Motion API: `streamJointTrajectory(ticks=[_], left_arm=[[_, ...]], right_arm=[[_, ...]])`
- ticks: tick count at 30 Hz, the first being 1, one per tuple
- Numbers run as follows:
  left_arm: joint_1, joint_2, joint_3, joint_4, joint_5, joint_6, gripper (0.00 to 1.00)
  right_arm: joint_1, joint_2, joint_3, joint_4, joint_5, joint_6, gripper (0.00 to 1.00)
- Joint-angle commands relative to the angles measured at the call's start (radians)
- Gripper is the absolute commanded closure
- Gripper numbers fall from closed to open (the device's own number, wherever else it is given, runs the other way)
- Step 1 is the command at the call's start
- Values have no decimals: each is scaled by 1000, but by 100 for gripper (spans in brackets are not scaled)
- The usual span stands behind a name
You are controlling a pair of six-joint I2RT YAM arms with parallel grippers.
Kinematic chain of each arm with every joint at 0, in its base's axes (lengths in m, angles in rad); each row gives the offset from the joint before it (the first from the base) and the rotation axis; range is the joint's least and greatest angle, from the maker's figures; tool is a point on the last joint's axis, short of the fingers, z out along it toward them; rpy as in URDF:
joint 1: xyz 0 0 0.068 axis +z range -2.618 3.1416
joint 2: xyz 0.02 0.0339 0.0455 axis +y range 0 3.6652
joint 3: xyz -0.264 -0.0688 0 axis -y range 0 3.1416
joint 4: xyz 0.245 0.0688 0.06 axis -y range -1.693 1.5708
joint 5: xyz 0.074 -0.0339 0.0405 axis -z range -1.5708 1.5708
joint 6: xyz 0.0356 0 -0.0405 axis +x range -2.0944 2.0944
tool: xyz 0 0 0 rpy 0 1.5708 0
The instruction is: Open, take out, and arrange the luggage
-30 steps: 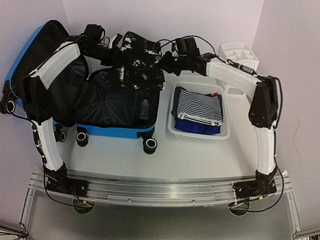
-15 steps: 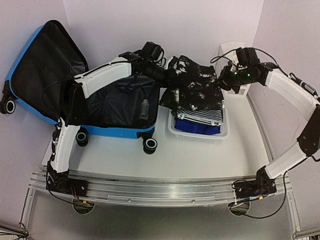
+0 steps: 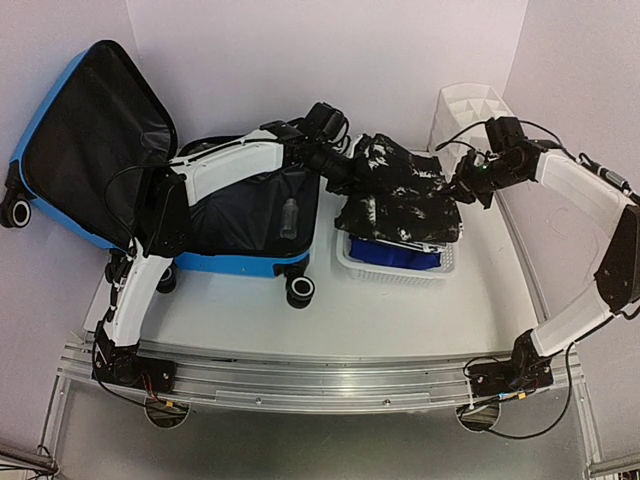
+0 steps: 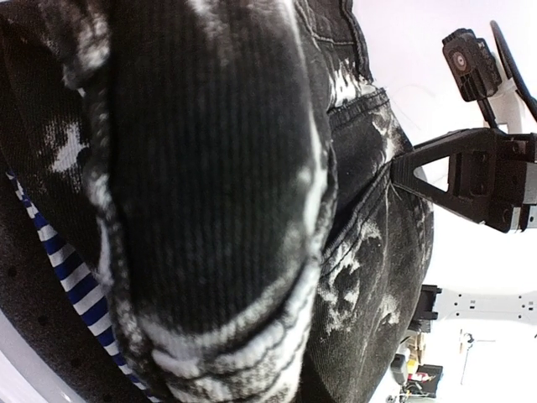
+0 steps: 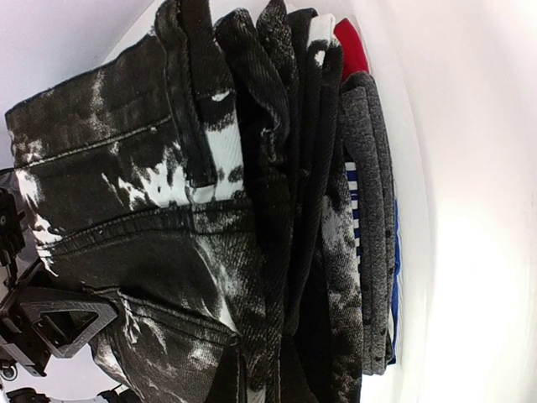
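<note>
The left gripper (image 3: 345, 168) is clamped on the 9 o'clock edge and the right gripper (image 3: 466, 186) on the 3 o'clock edge of the black-and-white jeans (image 3: 400, 195) over the white basket (image 3: 395, 272), while the luggage (image 3: 230, 265) lies open at the table's (image 3: 330, 320) 10 o'clock.

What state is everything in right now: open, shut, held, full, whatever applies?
luggage: open, lid leaning back.
bottle: lying inside the luggage.
basket: holds folded clothes.
jeans: held spread over the basket.
left gripper: shut on jeans.
right gripper: shut on jeans.
</note>
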Motion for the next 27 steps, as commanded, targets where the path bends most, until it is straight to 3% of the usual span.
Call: streamJointTrajectory(ticks=[1,9,12,16,20,24,27], left_arm=[[2,-25,-21,68,28,-27,94],[0,6,-61,30,-39,60,68],[4,2,21,-52,-131,175,55],[18,-18,113,-135,-244,322,46],[37,-50,152,-170,-314,406,45],[27,-59,281,-217,-291,511,51],[-3,-51,277,-188,-162,519,59]], right_arm=[[-30,-16,3,-37,37,-4,100],[-61,38,-46,-54,77,-33,100],[-60,47,-31,-69,95,-50,86],[-60,44,31,-114,119,-82,67],[-57,41,168,-201,142,-123,62],[-12,15,280,-288,254,-139,71],[45,8,256,-254,232,-103,82]])
